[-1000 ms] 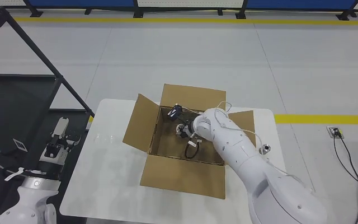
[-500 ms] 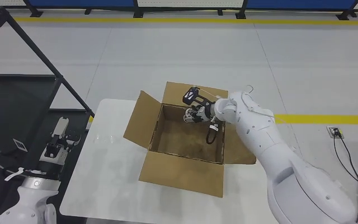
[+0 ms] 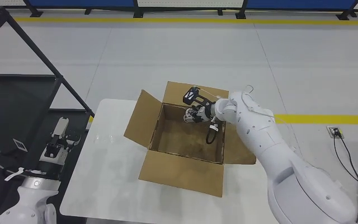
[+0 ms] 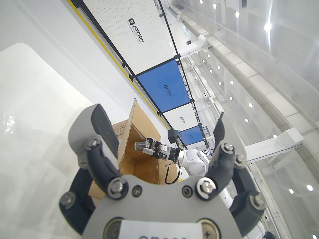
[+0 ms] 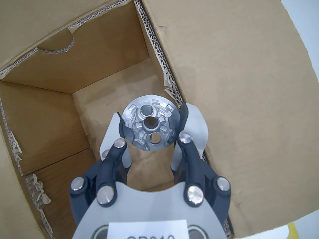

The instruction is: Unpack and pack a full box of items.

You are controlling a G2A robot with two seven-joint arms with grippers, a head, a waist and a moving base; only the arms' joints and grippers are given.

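Box (image 3: 184, 140), brown cardboard, on the white table (image 3: 112, 168), flaps spread open.

Nearest, off the table's left edge and well apart from the box: left tool (image 4: 159, 115), fingers (image 4: 102, 123) wide apart, nothing between them. White label (image 4: 159, 230) on its base plate, dark print cut off at the edge, not readable.

Farther in, over the box opening near the far wall: right tool (image 5: 152, 119), clamped on a round grey metal part (image 5: 149, 128) with a toothed off-centre hole and raised ribs. Grips it by the rim, above the box's brown floor. Same kind of white label (image 5: 147, 230) on this tool's plate, print likewise cut off.

Small dark printed marks (image 4: 120, 131) on the box's outer side, too small to read.

Beyond the table: pale floor with a yellow line (image 3: 168, 20), then blue and white panels (image 4: 139, 33) bearing logos.
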